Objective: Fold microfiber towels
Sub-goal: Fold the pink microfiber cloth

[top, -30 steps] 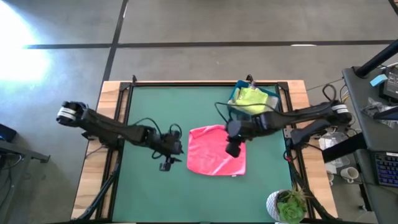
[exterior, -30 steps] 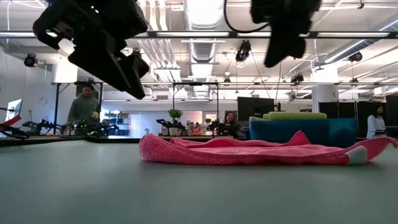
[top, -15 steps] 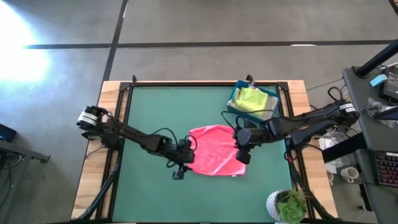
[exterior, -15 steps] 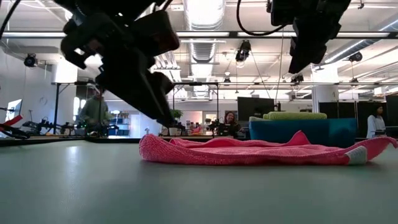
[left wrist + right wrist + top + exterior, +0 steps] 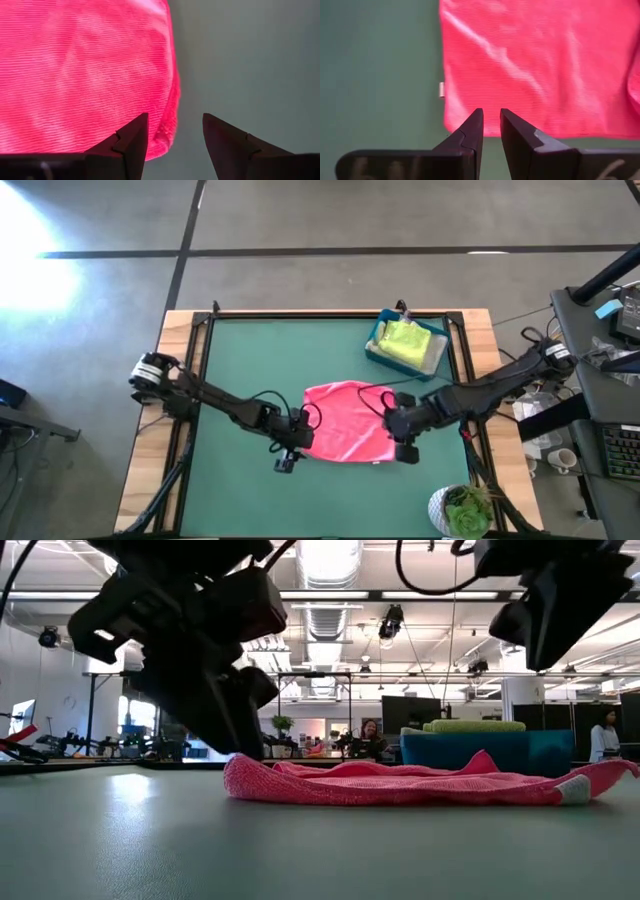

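A hot pink towel (image 5: 345,435) lies spread and slightly rumpled on the green table (image 5: 250,370); it also shows in the low view (image 5: 400,783). My left gripper (image 5: 287,459) is open, low over the towel's near left corner. In the left wrist view its fingers (image 5: 175,137) stand either side of the towel's edge (image 5: 167,130); I cannot tell if they touch it. My right gripper (image 5: 407,452) hangs well above the table (image 5: 550,640) by the towel's near right corner. Its fingers (image 5: 491,122) stand a narrow gap apart with nothing between them.
A blue bin (image 5: 374,346) at the far right holds yellow-green towels (image 5: 405,340); it also shows in the low view (image 5: 480,752). A potted plant (image 5: 465,510) stands off the near right corner. The table's left half is bare green mat. People (image 5: 372,736) are in the room behind.
My left gripper has swung right and down to the pink towel's near left corner, then slowed. My right gripper has gone from above the towel's right part toward the near right, sinking and rolling a little. The towel has not moved.
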